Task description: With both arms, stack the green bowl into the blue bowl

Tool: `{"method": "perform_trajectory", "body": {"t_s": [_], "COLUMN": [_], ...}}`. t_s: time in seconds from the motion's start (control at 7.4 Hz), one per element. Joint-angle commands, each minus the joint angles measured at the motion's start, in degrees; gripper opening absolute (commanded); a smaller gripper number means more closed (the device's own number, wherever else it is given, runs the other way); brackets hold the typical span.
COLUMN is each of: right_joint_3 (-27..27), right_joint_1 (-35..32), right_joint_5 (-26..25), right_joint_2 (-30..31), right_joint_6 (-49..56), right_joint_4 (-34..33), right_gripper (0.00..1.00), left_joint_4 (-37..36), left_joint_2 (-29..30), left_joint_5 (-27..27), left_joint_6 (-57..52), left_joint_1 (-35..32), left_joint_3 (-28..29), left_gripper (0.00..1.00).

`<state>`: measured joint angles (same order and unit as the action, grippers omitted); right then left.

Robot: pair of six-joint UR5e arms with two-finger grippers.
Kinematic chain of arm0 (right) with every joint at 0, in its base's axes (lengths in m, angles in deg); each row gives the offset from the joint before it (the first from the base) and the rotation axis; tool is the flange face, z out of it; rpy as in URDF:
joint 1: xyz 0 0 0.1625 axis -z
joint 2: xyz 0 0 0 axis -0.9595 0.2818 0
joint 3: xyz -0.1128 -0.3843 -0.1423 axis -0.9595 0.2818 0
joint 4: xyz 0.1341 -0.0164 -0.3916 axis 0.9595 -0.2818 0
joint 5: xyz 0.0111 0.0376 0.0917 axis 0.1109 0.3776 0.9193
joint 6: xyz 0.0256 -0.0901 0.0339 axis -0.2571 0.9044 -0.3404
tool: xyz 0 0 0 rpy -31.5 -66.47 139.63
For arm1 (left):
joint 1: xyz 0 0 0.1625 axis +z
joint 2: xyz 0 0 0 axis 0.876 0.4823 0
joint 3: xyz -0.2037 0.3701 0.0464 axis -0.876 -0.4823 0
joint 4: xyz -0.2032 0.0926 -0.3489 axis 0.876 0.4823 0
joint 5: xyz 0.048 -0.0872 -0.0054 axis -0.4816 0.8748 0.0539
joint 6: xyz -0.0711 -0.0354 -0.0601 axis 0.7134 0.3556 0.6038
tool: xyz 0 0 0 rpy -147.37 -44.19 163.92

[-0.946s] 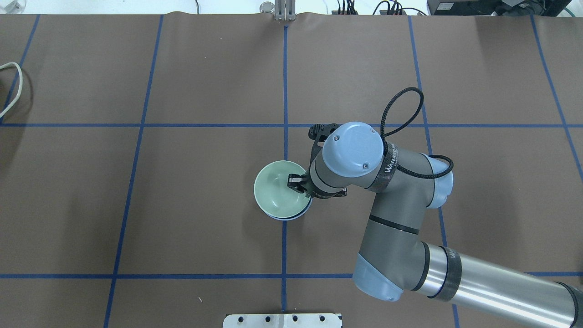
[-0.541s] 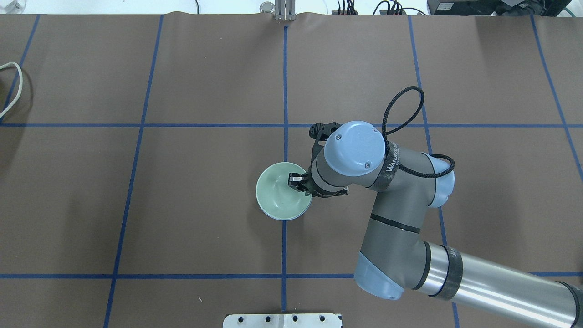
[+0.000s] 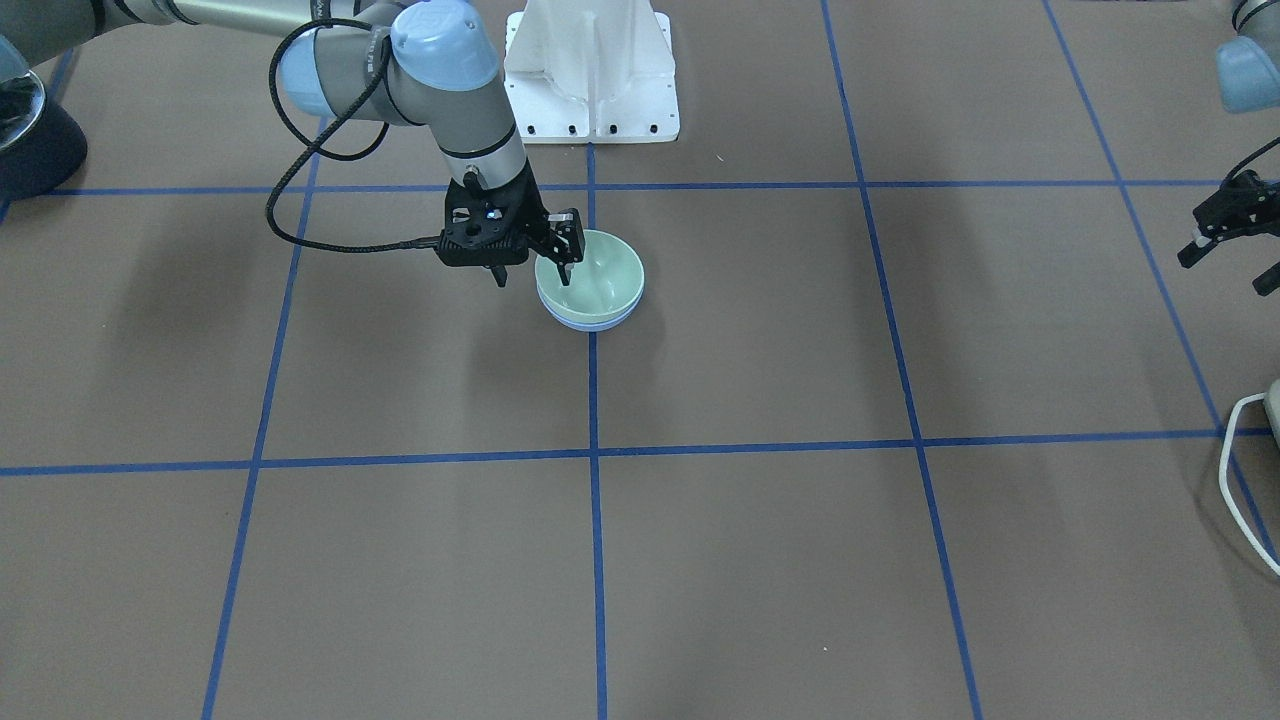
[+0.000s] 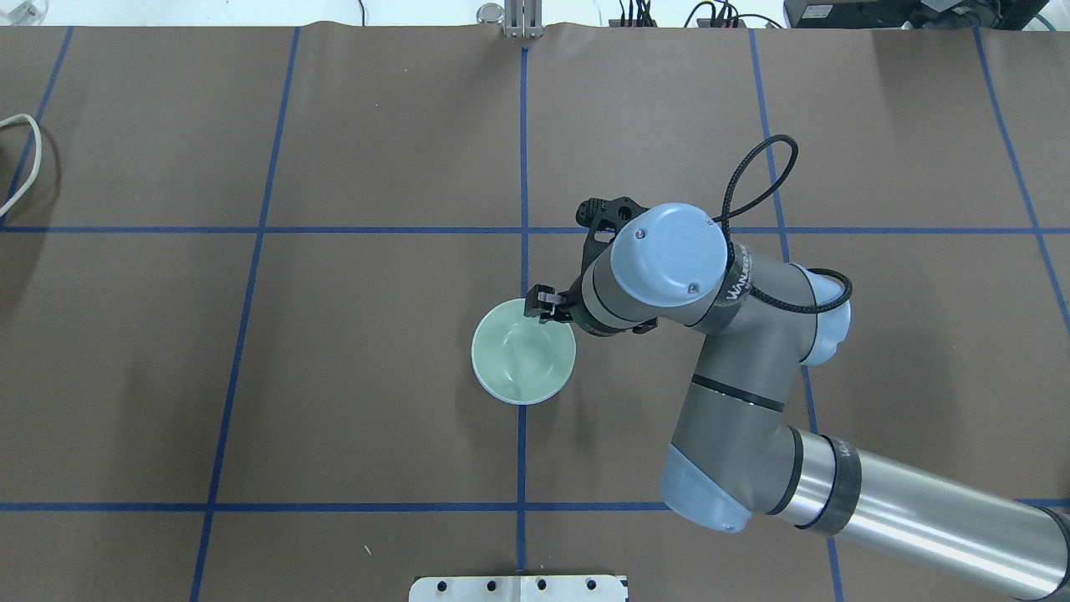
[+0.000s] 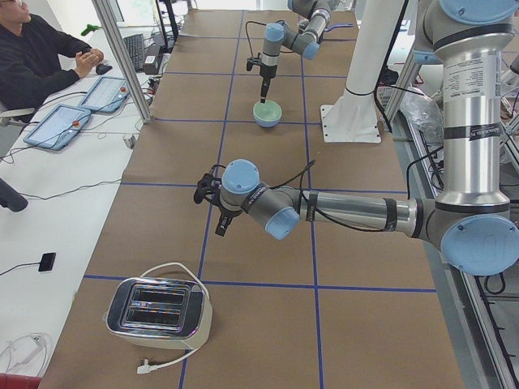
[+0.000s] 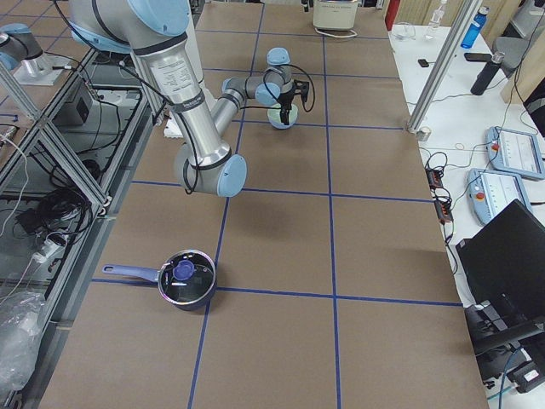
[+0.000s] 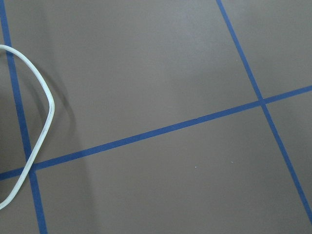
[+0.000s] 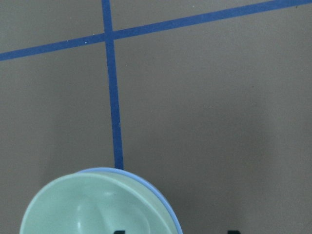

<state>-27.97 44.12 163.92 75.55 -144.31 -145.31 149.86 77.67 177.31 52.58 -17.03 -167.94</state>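
Neatly nested, matte mint green bowl [image 4: 522, 361], blue bowl [image 3: 575, 321] rim beneath

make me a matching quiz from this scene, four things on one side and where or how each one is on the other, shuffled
Things:
1. green bowl
2. blue bowl
3. right gripper
4. left gripper

Places and states:
a. underneath, only its rim showing
b. far off to the side of the table, fingers apart, holding nothing
c. nested inside the other bowl
d. open right at the stacked bowls' rim

Pairs: 1-c, 2-a, 3-d, 4-b
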Motion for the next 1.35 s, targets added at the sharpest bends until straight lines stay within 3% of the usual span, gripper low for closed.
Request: {"method": "perform_trajectory", "body": {"t_s": [0.0,0.14,0.41,0.81,1.22], "right_joint_3": [-1.2,-1.0,-0.8,-0.3,-0.2], "right_joint_1": [-9.8,-15.5,-22.9,-37.9,-46.2], "right_joint_5": [8.2,13.5,15.2,25.8,28.3], "right_joint_2": [0.6,2.5,5.2,13.6,22.0], "right_joint_6": [8.0,13.2,23.9,42.8,51.2], "right_joint_4": [0.4,0.3,-0.4,-2.2,-2.8], "right_gripper": [1.0,1.0,1.0,1.0,1.0], "left_joint_4": [0.0,0.0,0.0,0.0,-1.0], "left_joint_2": [-0.1,-0.1,-0.1,-0.2,-0.3], "left_joint_5": [0.0,0.0,0.1,0.0,0.7], "left_joint_6": [-0.4,-0.5,-0.5,-0.6,-4.1], "left_joint_1": [0.0,-0.1,-0.2,-1.0,-3.5], "left_joint_3": [-0.1,-0.1,-0.2,-0.2,0.0], "left_gripper": [0.97,0.97,0.97,0.97,0.97]}}
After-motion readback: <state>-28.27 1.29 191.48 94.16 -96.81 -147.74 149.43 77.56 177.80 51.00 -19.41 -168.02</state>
